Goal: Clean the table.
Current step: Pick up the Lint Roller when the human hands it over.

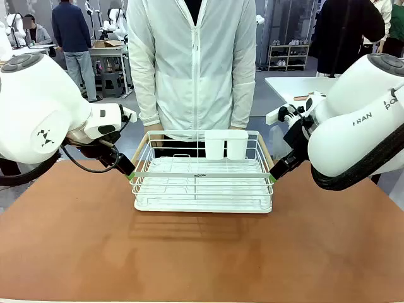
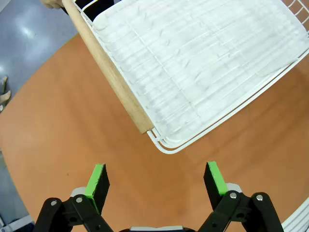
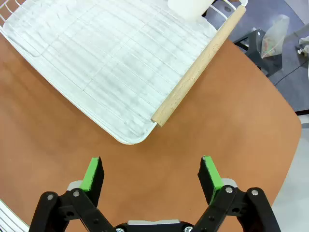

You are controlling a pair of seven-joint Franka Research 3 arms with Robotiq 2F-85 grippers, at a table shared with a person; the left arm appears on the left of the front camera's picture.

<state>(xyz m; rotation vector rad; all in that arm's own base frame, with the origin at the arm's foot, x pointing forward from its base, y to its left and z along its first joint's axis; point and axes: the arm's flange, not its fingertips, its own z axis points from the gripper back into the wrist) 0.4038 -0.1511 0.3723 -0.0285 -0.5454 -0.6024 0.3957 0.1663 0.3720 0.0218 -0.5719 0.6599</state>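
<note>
My left gripper (image 2: 155, 176) and right gripper (image 3: 152, 169) hover, jaws apart, over the matte brown table (image 1: 189, 259). The rack (image 1: 202, 175) sits between them; a person (image 1: 192, 63) stands beyond it.

Right gripper (image 3: 150, 166): jaws wide apart, nothing between them, over the bare reddish-brown table (image 3: 227, 145). Ahead of the fingertips and clear of them sits the rounded corner of a white wire rack (image 3: 96, 63). Its wooden handle (image 3: 198, 72) runs away ahead-right.
</note>
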